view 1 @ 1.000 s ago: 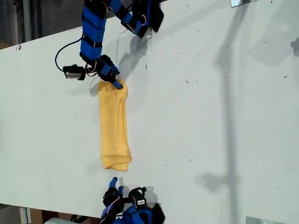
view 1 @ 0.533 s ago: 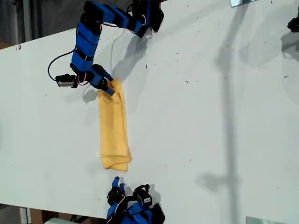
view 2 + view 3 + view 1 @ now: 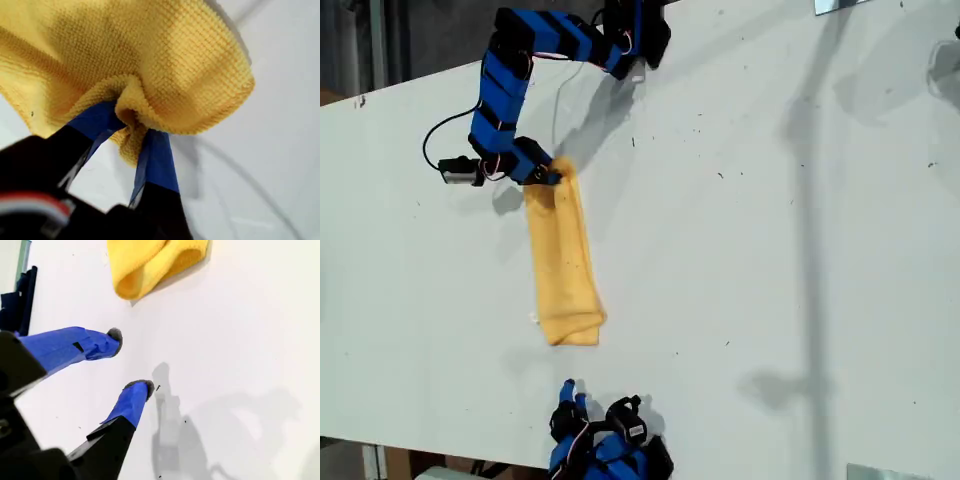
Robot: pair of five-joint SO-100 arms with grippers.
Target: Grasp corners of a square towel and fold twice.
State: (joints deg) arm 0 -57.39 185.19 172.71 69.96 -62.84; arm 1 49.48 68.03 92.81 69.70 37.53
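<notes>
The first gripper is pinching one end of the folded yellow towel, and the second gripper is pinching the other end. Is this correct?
Only the second part is wrong. My second gripper is open over bare table, apart from the yellow towel, as the second wrist view shows. My first gripper does pinch one end.

Both arms are blue printed segments with black servos and joints, thin black cables looping off the links, my first gripper (image 3: 131, 125) and my second gripper (image 3: 129, 362) with blue-taped fingers on black bodies, second's tips grey-padded.
</notes>
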